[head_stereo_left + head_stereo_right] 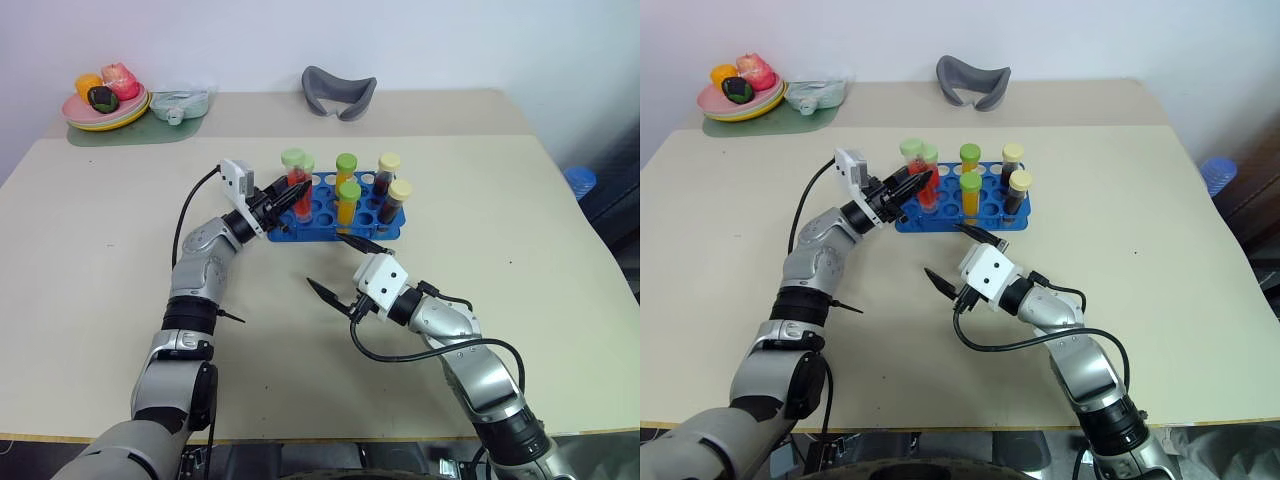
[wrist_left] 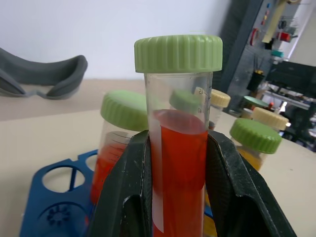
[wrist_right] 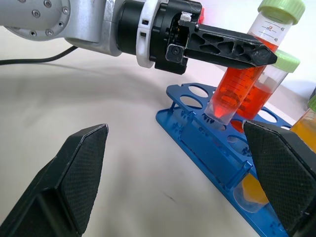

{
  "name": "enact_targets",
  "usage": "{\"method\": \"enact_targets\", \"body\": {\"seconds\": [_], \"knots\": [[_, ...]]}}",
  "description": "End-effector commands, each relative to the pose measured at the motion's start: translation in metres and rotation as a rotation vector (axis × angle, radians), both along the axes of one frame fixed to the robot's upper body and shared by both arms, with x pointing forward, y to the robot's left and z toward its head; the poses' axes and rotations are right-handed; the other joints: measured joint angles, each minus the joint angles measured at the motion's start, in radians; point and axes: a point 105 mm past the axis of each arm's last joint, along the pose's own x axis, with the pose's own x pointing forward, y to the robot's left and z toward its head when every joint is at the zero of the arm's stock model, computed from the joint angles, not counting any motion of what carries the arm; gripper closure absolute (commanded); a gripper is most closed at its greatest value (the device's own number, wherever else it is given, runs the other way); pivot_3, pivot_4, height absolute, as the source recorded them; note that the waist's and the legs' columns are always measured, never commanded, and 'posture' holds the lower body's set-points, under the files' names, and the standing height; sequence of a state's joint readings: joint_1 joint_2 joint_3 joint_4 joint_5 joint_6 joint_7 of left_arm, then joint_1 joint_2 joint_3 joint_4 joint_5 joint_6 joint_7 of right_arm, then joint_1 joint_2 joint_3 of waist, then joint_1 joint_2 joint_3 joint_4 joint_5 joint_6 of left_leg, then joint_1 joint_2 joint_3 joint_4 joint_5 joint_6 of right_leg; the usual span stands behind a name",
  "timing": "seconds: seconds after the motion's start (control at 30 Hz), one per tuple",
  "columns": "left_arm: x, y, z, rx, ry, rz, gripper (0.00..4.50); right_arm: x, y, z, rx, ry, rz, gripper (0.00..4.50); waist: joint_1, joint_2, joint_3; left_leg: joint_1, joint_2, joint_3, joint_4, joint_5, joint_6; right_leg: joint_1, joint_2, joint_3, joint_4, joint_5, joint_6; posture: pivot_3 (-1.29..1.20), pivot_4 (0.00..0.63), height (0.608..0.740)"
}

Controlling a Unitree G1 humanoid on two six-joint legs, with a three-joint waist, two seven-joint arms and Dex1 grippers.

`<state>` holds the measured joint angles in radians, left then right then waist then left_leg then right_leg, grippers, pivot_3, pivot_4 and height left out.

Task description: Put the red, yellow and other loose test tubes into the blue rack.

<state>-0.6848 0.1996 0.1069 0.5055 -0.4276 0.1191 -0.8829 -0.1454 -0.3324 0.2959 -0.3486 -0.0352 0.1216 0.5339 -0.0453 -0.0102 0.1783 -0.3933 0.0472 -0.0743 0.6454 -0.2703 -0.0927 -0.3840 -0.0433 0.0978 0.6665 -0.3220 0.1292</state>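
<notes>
The blue rack (image 1: 322,234) stands mid-table and holds several capped tubes: another red one (image 3: 261,91), yellow ones (image 1: 348,200) and dark ones (image 1: 397,200). My left gripper (image 1: 287,201) is shut on a red test tube (image 2: 178,153) with a green cap (image 1: 294,157). This tube (image 3: 236,84) is tilted, and its lower end rests at the mouth of a hole at the rack's left end. My right gripper (image 1: 326,261) stands open just in front of the rack with nothing between its fingers (image 3: 81,173).
A plate of toy food (image 1: 104,108) on a green mat and a clear plastic bag (image 1: 181,102) sit at the far left corner. A grey curved headrest-like object (image 1: 338,92) lies at the back. A blue object (image 1: 579,180) is beyond the table's right edge.
</notes>
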Motion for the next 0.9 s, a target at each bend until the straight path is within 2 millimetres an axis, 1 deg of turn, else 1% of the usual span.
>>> {"method": "enact_targets", "body": {"seconds": [0.03, 0.23, 0.37, 0.43, 0.8, 0.9], "knots": [[-0.0036, -0.0038, -0.0136, 0.029, 0.046, -0.023, 3.4, -0.0019, 0.0039, 0.0119, 0.027, -0.051, 0.014, 0.0, 0.001, 0.0, 0.0, 0.0, 0.0, 0.0, 0.0, 0.0, 0.0, 0.0, 0.0, 0.0, 0.0, 0.0, 0.0, 0.0, 0.15, 0.74], [-0.0068, -0.0091, -0.0151, 0.105, -0.019, -0.034, 3.4, -0.0012, 0.0036, 0.0121, 0.031, -0.05, 0.011, 0.0, 0.001, 0.0, 0.0, 0.0, 0.0, 0.0, 0.0, 0.0, 0.0, 0.0, 0.0, 0.0, 0.0, 0.0, 0.0, 0.0, 0.15, 0.74], [-0.0071, -0.0109, -0.0141, 0.184, -0.131, -0.01, 3.4, -0.0007, 0.0035, 0.0123, 0.032, -0.049, 0.012, 0.0, 0.002, 0.0, 0.0, 0.0, 0.0, 0.0, 0.0, 0.0, 0.0, 0.0, 0.0, 0.0, -0.001, 0.0, 0.0, 0.0, 0.15, 0.74], [-0.0079, -0.012, -0.0142, 0.202, -0.16, -0.012, 3.4, -0.0006, 0.0033, 0.0123, 0.031, -0.05, 0.012, 0.0, 0.001, 0.0, 0.0, 0.0, 0.0, 0.0, -0.001, 0.0, 0.0, 0.0, 0.0, 0.0, -0.001, 0.0, 0.0, 0.0, 0.15, 0.74], [-0.0068, -0.0104, -0.0172, 0.183, -0.16, 0.01, 3.4, 0.0004, 0.0019, 0.0132, 0.023, -0.053, 0.019, 0.0, 0.001, 0.0, 0.0, 0.0, 0.0, 0.0, -0.001, 0.0, 0.001, 0.0, 0.0, 0.0, -0.001, 0.0, 0.0, 0.0, 0.15, 0.74], [-0.0059, -0.0102, -0.0151, 0.165, -0.155, 0.015, 2.27, 0.0009, 0.0013, 0.0134, 0.021, -0.053, 0.021, 0.0, 0.001, 0.0, 0.0, 0.0, 0.0, 0.0, -0.001, 0.0, 0.001, 0.0, 0.0, 0.0, -0.001, 0.0, 0.0, 0.0, 0.15, 0.74]]}}
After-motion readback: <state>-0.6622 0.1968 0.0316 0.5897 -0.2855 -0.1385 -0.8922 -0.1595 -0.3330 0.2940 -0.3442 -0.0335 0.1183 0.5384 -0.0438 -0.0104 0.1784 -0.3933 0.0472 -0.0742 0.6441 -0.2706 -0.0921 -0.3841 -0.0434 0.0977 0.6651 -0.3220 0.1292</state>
